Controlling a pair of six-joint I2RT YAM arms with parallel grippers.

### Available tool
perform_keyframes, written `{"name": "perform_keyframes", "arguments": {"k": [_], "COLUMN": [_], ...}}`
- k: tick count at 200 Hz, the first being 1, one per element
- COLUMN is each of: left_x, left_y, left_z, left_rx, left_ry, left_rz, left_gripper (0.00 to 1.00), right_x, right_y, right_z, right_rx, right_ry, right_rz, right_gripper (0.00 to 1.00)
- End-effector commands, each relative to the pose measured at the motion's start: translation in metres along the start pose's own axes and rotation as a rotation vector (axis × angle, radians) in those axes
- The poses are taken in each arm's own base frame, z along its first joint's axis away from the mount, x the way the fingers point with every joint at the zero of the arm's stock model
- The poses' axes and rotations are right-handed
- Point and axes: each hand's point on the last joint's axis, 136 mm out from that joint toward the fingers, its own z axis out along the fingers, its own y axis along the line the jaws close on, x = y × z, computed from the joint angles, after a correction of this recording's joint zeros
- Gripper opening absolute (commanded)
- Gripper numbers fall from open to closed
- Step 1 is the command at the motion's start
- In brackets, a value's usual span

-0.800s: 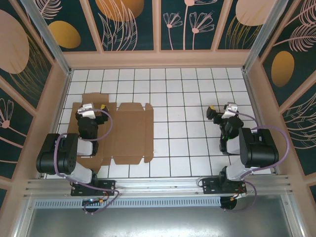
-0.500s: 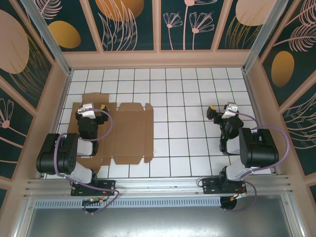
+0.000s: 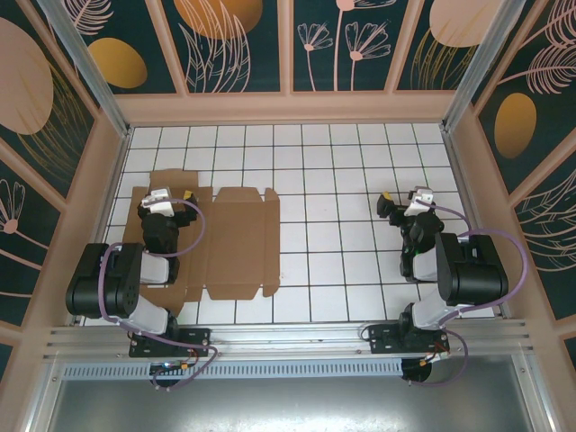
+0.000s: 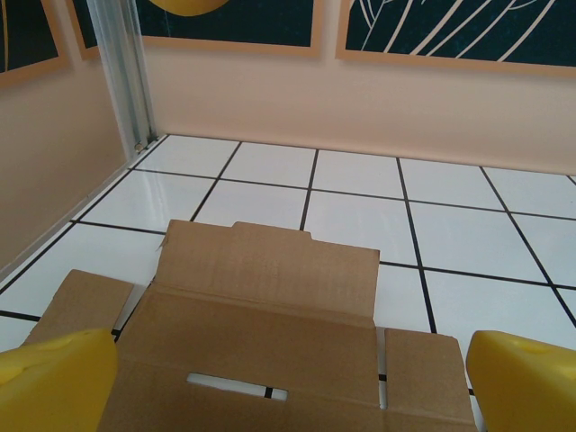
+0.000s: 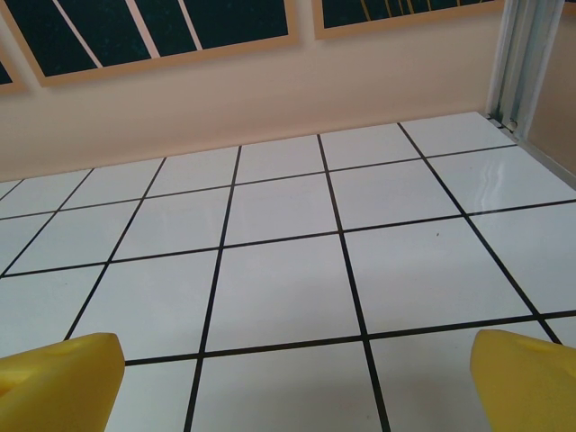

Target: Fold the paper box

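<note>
Box: the flat sheet of plain brown corrugated cardboard point(image 3: 236, 243), die-cut with flaps and creases, lies unfolded on the left half of the white tiled table point(image 3: 342, 171). Its left part reaches under the left arm.
Left gripper: the left gripper point(image 3: 169, 196) sits above the left part of the sheet, its jaws spread wide with nothing between them. In the wrist view its yellow fingertips point(image 4: 54, 382) frame a slotted panel and the far flap.
Right gripper: the right gripper point(image 3: 405, 202) is over bare tiles on the right, well apart from the cardboard. Its jaws are also wide apart and empty.
Step in hand: this looks like the very start, since every panel lies flat and no crease is bent.
Next move: probably the left gripper goes down to a flap edge and lifts it along its crease. The right arm would need to cross leftward to pin the sheet so that it does not slide.
</note>
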Motion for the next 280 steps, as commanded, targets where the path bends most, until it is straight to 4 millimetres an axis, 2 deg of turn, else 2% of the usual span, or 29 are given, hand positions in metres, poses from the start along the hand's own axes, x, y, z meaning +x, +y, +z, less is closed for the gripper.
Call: {"name": "perform_keyframes", "arguments": {"k": [1, 21, 31, 39, 54, 68, 83, 94, 104, 110, 114, 117, 125, 133, 143, 146, 151, 163, 173, 185, 201, 218, 224, 229, 245, 253, 265, 280], "left_x": [-0.015, -0.028, -0.044, -0.062, -0.107, -0.142, -0.165, -0.173, -0.174, -0.176, -0.168, -0.173, -0.163, -0.146, -0.136, -0.125, -0.118, -0.103, -0.084, -0.056, -0.027, -0.007, 0.000, 0.006, 0.026, 0.036, 0.054, 0.072], "left_y": [-0.002, -0.012, -0.013, -0.012, -0.022, -0.050, -0.082, -0.098, -0.101, -0.101, -0.102, -0.105, -0.098, -0.088, -0.096, -0.097, -0.101, -0.111, -0.103, -0.088, -0.076, -0.070, -0.071, -0.073, -0.080, -0.083, -0.081, -0.081], "left_z": [-0.002, 0.002, 0.006, 0.003, -0.014, -0.026, -0.039, -0.048, -0.051, -0.052, -0.052, -0.054, -0.056, -0.058, -0.064, -0.068, -0.073, -0.085, -0.089, -0.090, -0.089, -0.089, -0.089, -0.089, -0.091, -0.091, -0.091, -0.091], "left_rx": [0.007, 0.048, 0.032, -0.007, -0.017, 0.067, 0.122, 0.115, 0.089, 0.074, 0.070, 0.083, 0.026, -0.042, 0.023, 0.041, 0.080, 0.166, 0.128, 0.043, -0.026, -0.061, -0.054, -0.041, -0.015, -0.007, -0.021, -0.016], "left_ry": [-0.056, -0.019, -0.005, -0.027, -0.144, -0.176, -0.135, -0.054, 0.057, 0.120, 0.179, 0.200, 0.274, 0.315, 0.340, 0.358, 0.370, 0.392, 0.417, 0.450, 0.483, 0.508, 0.516, 0.525, 0.583, 0.608, 0.645, 0.688], "left_rz": [0.002, 0.028, 0.037, 0.035, -0.016, -0.059, -0.104, -0.098, -0.153, -0.196, -0.187, -0.185, -0.227, -0.314, -0.363, -0.374, -0.422, -0.503, -0.547, -0.543, -0.516, -0.521, -0.537, -0.554, -0.614, -0.628, -0.642, -0.671], "left_gripper": [0.99, 0.99, 0.99, 0.99, 0.99, 0.99, 0.99, 0.99, 0.99, 0.99, 0.99, 0.99, 0.99, 0.99, 0.99, 0.99, 0.98, 0.98, 0.98, 0.90, 0.78, 0.71, 0.63, 0.51, 0.15, 0.01, 0.00, 0.00], "right_x": [-0.008, -0.021, -0.032, -0.047, -0.090, -0.129, -0.157, -0.173, -0.184, -0.183, -0.185, -0.189, -0.191, -0.189, -0.188, -0.185, -0.177, -0.145, -0.114, -0.082, -0.042, -0.009, 0.003, 0.013, 0.040, 0.051, 0.068, 0.088], "right_y": [0.000, 0.015, 0.021, 0.034, 0.067, 0.105, 0.154, 0.181, 0.205, 0.212, 0.216, 0.218, 0.222, 0.237, 0.231, 0.230, 0.232, 0.245, 0.266, 0.290, 0.327, 0.349, 0.356, 0.364, 0.388, 0.396, 0.403, 0.409], "right_z": [0.002, 0.000, 0.001, 0.001, -0.009, -0.018, -0.025, -0.033, -0.041, -0.042, -0.043, -0.044, -0.046, -0.054, -0.049, -0.046, -0.039, -0.026, -0.026, -0.028, -0.036, -0.033, -0.033, -0.032, -0.034, -0.034, -0.030, -0.025], "right_rx": [-0.003, -0.045, -0.004, -0.001, -0.042, -0.132, -0.199, -0.150, -0.160, -0.179, -0.204, -0.226, -0.301, -0.477, -0.588, -0.602, -0.623, -0.626, -0.636, -0.670, -0.800, -0.832, -0.839, -0.846, -0.886, -0.895, -0.899, -0.888], "right_ry": [-0.030, -0.043, -0.031, -0.045, -0.165, -0.246, -0.229, -0.196, -0.131, -0.061, -0.022, -0.003, 0.028, 0.041, 0.089, 0.123, 0.181, 0.326, 0.390, 0.439, 0.552, 0.620, 0.633, 0.656, 0.723, 0.742, 0.781, 0.828], "right_rz": [-0.013, -0.063, -0.102, -0.147, -0.139, -0.057, -0.035, -0.022, -0.030, -0.004, 0.012, 0.028, 0.080, 0.126, 0.256, 0.288, 0.319, 0.302, 0.226, 0.162, 0.178, 0.180, 0.172, 0.156, 0.118, 0.117, 0.127, 0.104], "right_gripper": [0.99, 0.99, 0.99, 0.99, 0.99, 0.99, 0.99, 0.99, 0.99, 0.99, 0.99, 0.99, 0.99, 0.99, 0.97, 0.97, 0.96, 0.97, 0.99, 0.99, 0.99, 0.98, 0.93, 0.87, 0.60, 0.47, 0.31, 0.17]}}
